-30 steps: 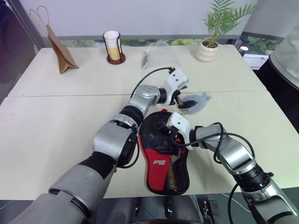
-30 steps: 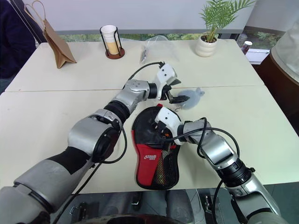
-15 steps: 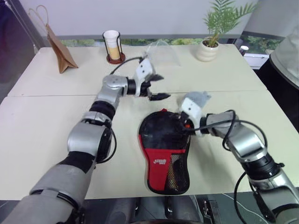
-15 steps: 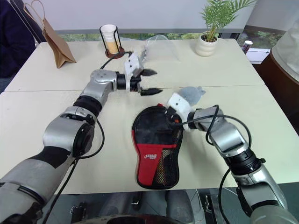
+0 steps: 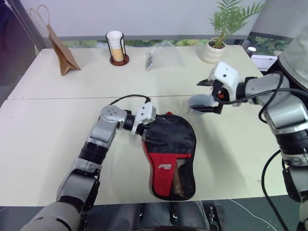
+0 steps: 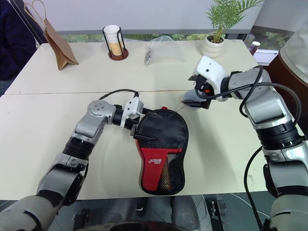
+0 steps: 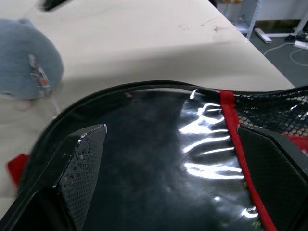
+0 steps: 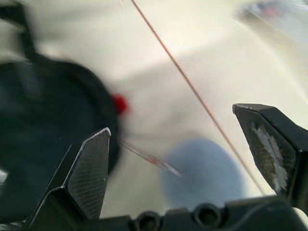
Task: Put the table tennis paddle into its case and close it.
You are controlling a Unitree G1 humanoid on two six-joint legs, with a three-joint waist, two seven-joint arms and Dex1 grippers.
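The case (image 5: 169,155), black with a red panel, a white logo and a mesh pocket, lies flat near the table's front edge. The table tennis paddle is hidden. My left gripper (image 5: 157,131) is open at the round end's left rim, one finger over the black top (image 7: 159,159) and one at the edge. My right gripper (image 5: 205,96) hangs open above the table, to the right of and beyond the case, with nothing between its fingers (image 8: 89,168). A small grey pouch (image 5: 196,101) lies just under it.
At the back of the table (image 5: 48,130) stand a brown paper bag (image 5: 62,55), a cup in a wire holder (image 5: 115,48), a clear plastic bag (image 5: 163,55) and a potted plant (image 5: 216,45). A person (image 5: 296,53) is at the left edge.
My left gripper swung back from the far side to the case's left rim. My right gripper lifted off the case, up and to the right, over the grey pouch. Both stayed open.
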